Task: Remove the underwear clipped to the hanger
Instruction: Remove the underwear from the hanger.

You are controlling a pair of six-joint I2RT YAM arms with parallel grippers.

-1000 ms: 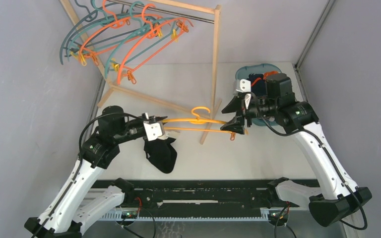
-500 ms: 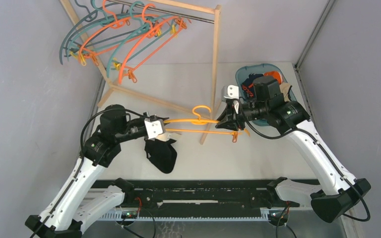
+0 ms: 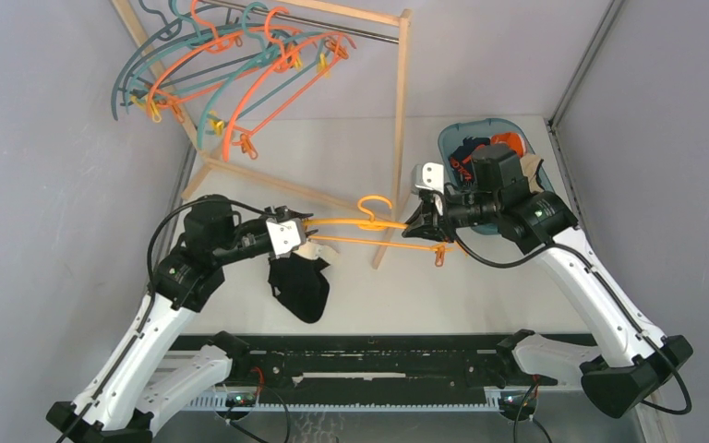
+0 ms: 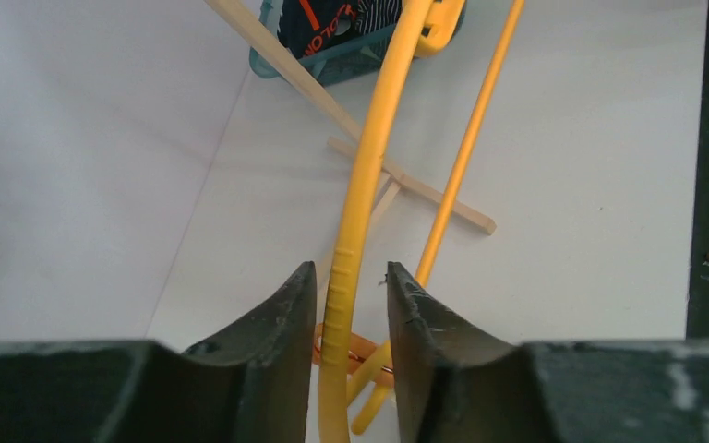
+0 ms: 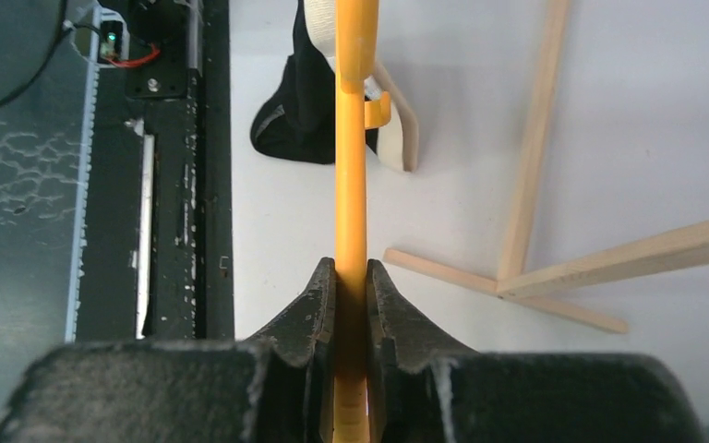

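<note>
Since the containers come first: one teal basket (image 3: 503,123) sits at the back right of the table (image 3: 351,157). It holds bunched cloth, including navy underwear (image 4: 332,18) with orange trim and lettering and a striped piece beside it. How many pieces are in there I can't tell.

The black underwear (image 3: 300,286) with a white waistband is outside the basket. It hangs from the left end of the yellow hanger (image 3: 351,222), just under the left claw, low over the front of the table. Whether a clip grips it can't be made out.

The hanger is held roughly level between the two arms, with its hook toward the wooden rack (image 3: 400,92). More teal and orange hangers (image 3: 231,55) hang on that rack's rail at the back left.

- Left arm: rises from the near-left base, elbow bent, forearm pointing right. The left claw (image 4: 351,269) straddles the hanger's curved arm with jaws slightly apart. A gap shows on one side, so it isn't clamped.
- Right arm: rises from the near-right base, elbow beside the basket, wrist turned left over the basket's front edge. The right claw (image 5: 350,268) is closed tight on the hanger's right end, with both pads flush on the bar.

The two claws face each other along the hanger.
</note>
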